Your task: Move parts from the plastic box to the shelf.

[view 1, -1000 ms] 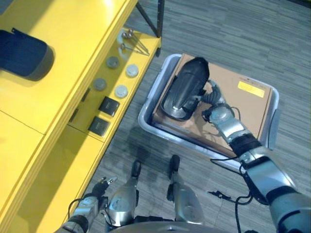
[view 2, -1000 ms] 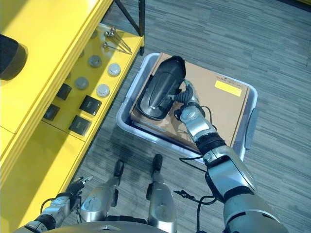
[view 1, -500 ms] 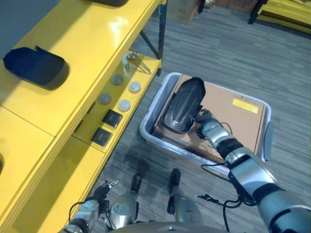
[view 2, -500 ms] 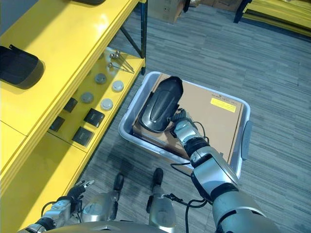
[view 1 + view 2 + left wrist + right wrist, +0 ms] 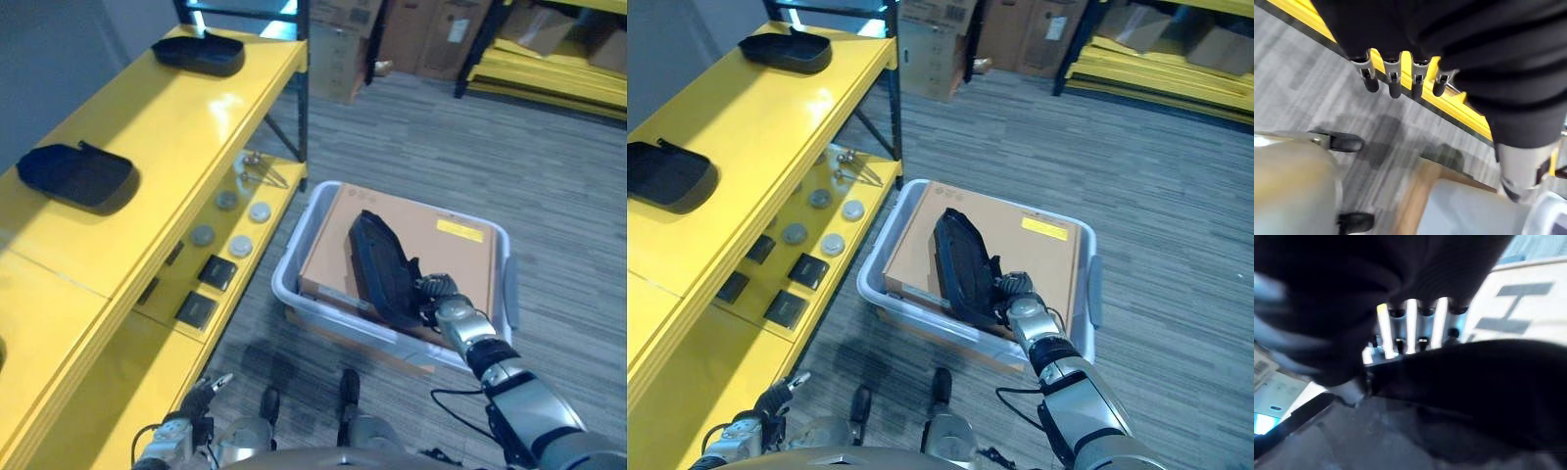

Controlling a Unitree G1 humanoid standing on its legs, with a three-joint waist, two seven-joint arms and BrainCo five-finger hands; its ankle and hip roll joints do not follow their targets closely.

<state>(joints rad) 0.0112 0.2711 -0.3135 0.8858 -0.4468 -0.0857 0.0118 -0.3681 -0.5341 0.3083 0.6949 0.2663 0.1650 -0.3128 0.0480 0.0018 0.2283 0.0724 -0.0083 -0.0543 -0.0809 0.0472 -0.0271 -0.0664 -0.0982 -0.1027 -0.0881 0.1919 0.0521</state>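
A yellow shelf (image 5: 186,127) runs along the scene from 7 to 11 o'clock. Its top deck carries two black trays (image 5: 73,174), well apart; its lower deck holds round discs (image 5: 230,227) and dark square blocks (image 5: 217,272). At about 4 o'clock on the grey floor (image 5: 549,186) stands the plastic box (image 5: 290,257), with a brown carton (image 5: 441,250) lying in it. A black part (image 5: 382,269) stands tilted on its edge above the carton, at the box's near side. The right hand (image 5: 443,299) has its fingers (image 5: 1411,325) curled round the part's edge, holding it. The left hand (image 5: 1400,78) hangs at 7 o'clock beside the shelf, fingers relaxed and holding nothing.
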